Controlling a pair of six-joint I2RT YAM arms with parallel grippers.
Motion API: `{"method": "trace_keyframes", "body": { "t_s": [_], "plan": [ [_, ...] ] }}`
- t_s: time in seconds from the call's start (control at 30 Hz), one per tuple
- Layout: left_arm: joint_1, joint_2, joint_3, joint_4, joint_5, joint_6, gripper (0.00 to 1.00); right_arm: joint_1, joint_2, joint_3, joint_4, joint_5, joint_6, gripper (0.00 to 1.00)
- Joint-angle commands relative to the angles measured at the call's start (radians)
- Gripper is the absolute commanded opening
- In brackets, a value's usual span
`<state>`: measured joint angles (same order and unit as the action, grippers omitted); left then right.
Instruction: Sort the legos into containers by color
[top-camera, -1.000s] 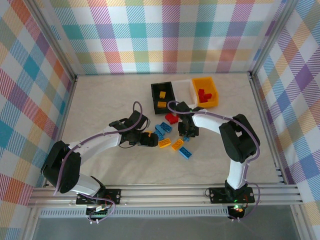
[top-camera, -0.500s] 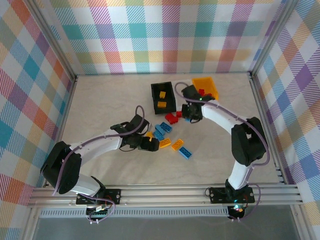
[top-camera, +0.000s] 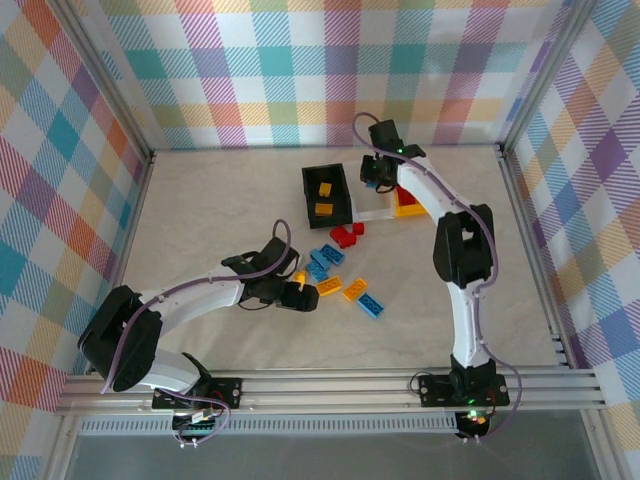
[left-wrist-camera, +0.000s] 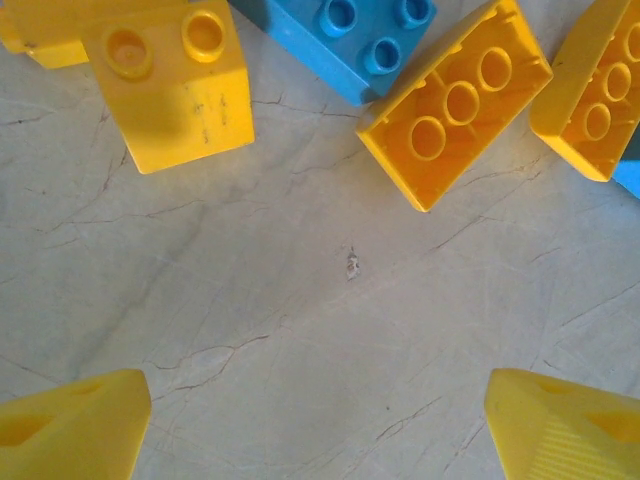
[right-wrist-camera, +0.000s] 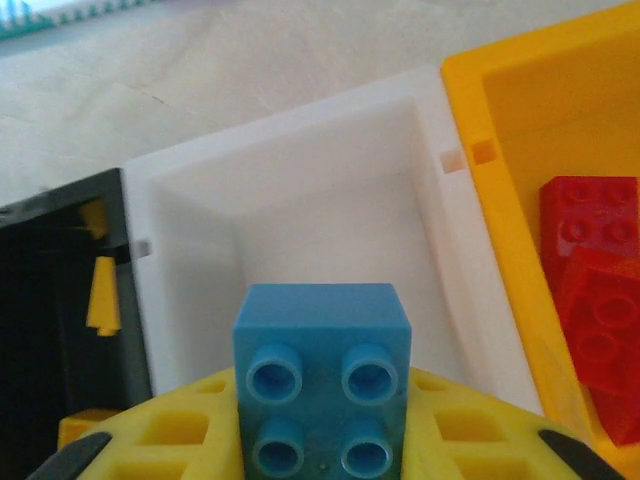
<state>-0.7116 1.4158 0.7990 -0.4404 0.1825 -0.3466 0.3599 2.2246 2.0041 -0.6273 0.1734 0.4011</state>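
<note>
**Brick arriving over the white bin**

During the last second the right end effector (top-camera: 379, 172) is leaving the loose pile in the middle of the tabletop (top-camera: 200, 220), and it is now hanging above the row of containers at the far side. It is gripping a blue lego (right-wrist-camera: 322, 375) between tightly closed fingers, with the studs facing the wrist camera. Seen from that wrist, the white bin (right-wrist-camera: 285, 140) is lying directly beyond the brick. The black bin (right-wrist-camera: 50, 300) is standing on one side and the yellow-orange bin (right-wrist-camera: 520, 110), holding red bricks (right-wrist-camera: 590, 280), on the other. The white bin is looking empty, so I am judging that blue is going there and only the release is missing.

The left end effector (left-wrist-camera: 320, 440) is meanwhile drawing back a little from the pile, with its fingers standing wide apart and holding nothing. A yellow brick (left-wrist-camera: 170, 80) and an overturned yellow brick (left-wrist-camera: 455, 105) are lying just ahead of its fingertips, not yet between them.
</note>
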Motion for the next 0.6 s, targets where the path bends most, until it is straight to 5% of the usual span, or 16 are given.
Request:
{"method": "trace_keyframes", "body": {
  "t_s": [0.0, 0.17, 0.33, 0.57],
  "plan": [
    [-0.013, -0.026, -0.009, 0.009, 0.012, 0.019, 0.87, -0.001, 0.05, 0.079, -0.052, -0.034, -0.024, 0.26],
    [-0.013, -0.012, -0.002, 0.014, 0.011, 0.014, 0.87, -0.002, 0.066, 0.1, -0.064, -0.059, -0.025, 0.51],
    [-0.013, 0.002, 0.015, 0.025, 0.018, 0.001, 0.87, -0.002, -0.025, 0.032, -0.051, -0.089, -0.062, 0.56],
    [-0.009, -0.015, 0.02, 0.045, -0.02, -0.038, 0.88, 0.026, -0.475, -0.498, -0.012, -0.229, -0.117, 0.63]
  ]
}}
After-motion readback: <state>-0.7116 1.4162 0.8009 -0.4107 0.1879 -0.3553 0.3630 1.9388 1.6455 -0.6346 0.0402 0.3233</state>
